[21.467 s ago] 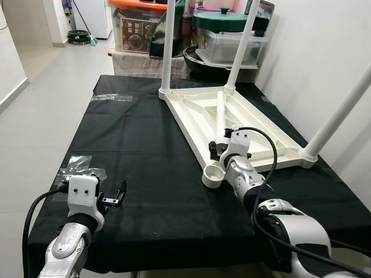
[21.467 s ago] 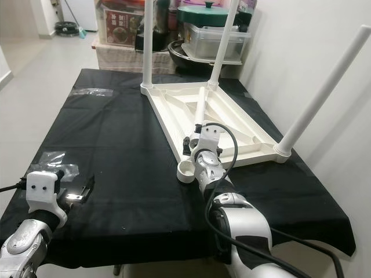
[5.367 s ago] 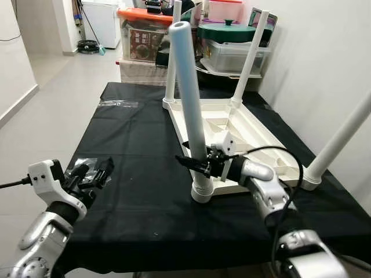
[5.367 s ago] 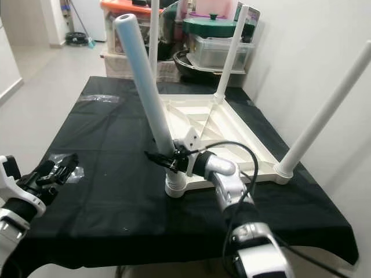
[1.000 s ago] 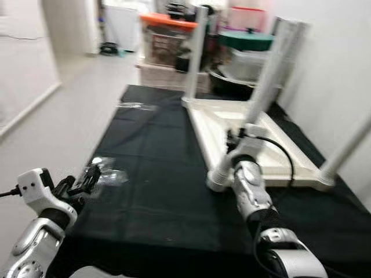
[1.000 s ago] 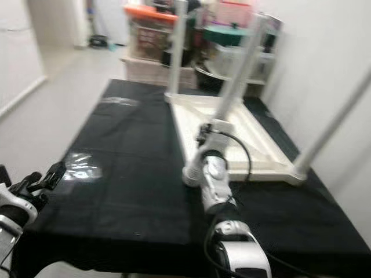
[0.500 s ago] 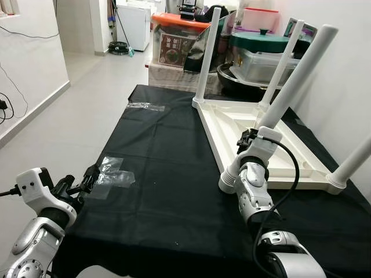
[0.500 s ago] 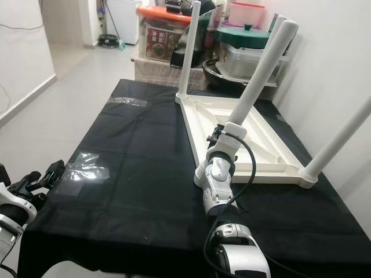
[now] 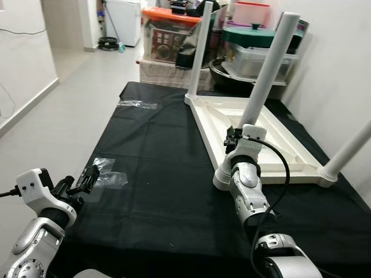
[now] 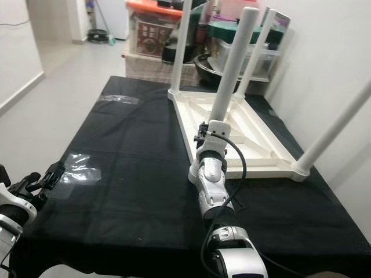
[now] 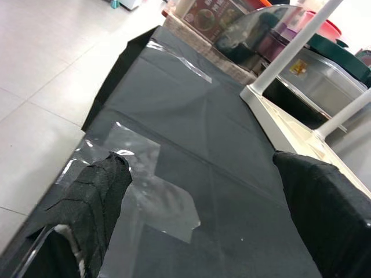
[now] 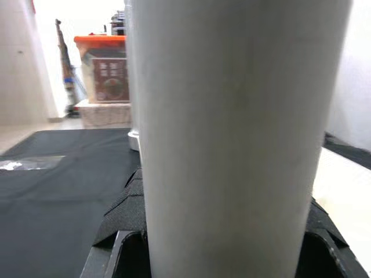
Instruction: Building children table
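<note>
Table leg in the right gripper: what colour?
White, matching the tabletop. The table leg shows best in the left eye view, held by the right gripper.

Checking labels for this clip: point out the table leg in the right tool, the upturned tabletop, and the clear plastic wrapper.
table leg (image 9: 268, 75), left eye view, mid-shaft
upturned tabletop (image 9: 293, 152), left eye view, underside panel
clear plastic wrapper (image 10: 81, 167), right eye view, centre

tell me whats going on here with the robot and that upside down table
A small white table lies upside down on a black-covered surface. The right gripper is closed around the near leg, which stands in its corner socket, leaning slightly. The other three legs are already up. The left gripper hovers open near a clear plastic bag.
</note>
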